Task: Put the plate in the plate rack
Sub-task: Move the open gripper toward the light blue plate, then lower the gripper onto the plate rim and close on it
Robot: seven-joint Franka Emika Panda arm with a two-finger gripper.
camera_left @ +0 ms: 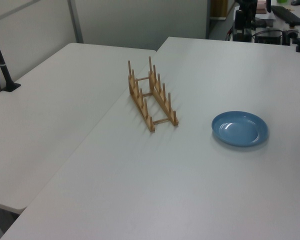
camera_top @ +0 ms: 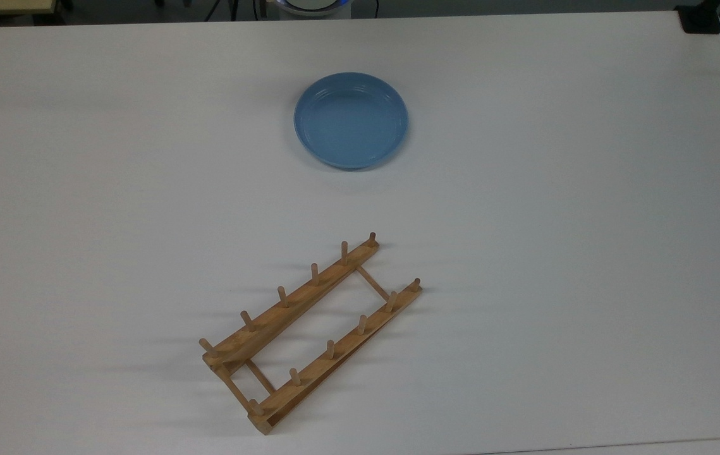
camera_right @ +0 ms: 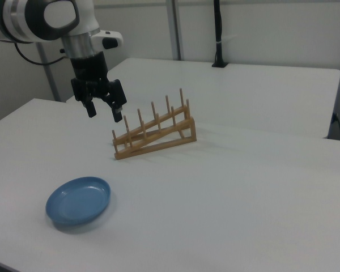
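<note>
Plate [camera_right: 78, 201] flat on white worktop [camera_right: 226, 192], below end effector [camera_right: 105, 110] and nearer right view's camera, untouched. End effector fingers spread, empty, pointing down, hovering above worktop. Plate rack [camera_right: 154, 133] just to right view's right of end effector, upright, no plate in slots.

The top view looks straight down on the surface [camera_top: 524, 253]. The left view and right view look from opposite sides, slanting down. All share the plate rack [camera_top: 309, 328] and plate [camera_top: 351, 120].
</note>
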